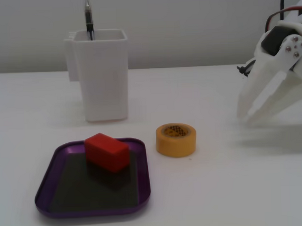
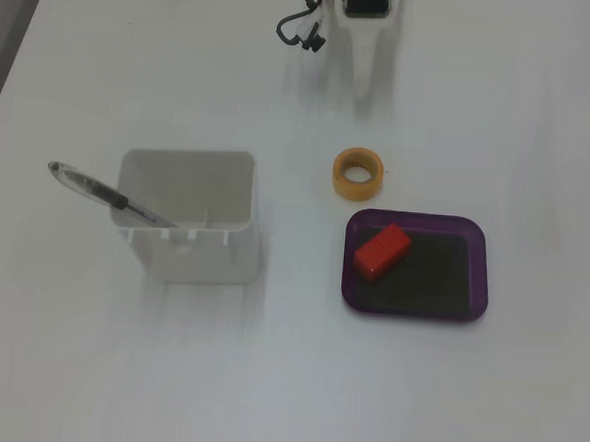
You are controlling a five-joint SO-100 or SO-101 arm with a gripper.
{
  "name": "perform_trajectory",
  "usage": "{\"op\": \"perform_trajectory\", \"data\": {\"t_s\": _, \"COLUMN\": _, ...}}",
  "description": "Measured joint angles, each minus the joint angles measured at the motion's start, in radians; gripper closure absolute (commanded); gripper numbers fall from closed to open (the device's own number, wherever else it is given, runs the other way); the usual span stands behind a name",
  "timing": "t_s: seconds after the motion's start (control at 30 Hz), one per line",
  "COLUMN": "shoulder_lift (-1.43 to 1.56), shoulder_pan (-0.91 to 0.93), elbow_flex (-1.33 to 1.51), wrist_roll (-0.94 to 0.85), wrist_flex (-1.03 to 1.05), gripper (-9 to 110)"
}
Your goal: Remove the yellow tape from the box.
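Yellow tape out of the box

Yellow tape (image 1: 176, 139) lies flat on the tabletop (image 1: 218, 190) just beside the purple box (image 1: 49, 182), which holds a red block (image 1: 106, 151). The gripper (image 1: 246, 117) hangs well apart, fingers narrowly parted and empty. Only the higher fixed view shows the pen (image 2: 104, 194) leaning from the white container (image 2: 187, 219)

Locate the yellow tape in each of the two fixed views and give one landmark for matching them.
Fixed view from the side: the yellow tape lies on the table at lower centre, right of the purple tray.
Fixed view from above: the yellow tape lies right of centre, just above the tray.
Shared landmark: the red block in the tray.
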Motion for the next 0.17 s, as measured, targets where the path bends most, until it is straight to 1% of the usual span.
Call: {"op": "perform_trajectory", "data": {"t_s": 0.17, "shoulder_lift": 0.000, "shoulder_pan": 0.000, "elbow_flex": 0.000, "wrist_roll": 0.000, "wrist_flex": 0.000, "gripper": 99}}
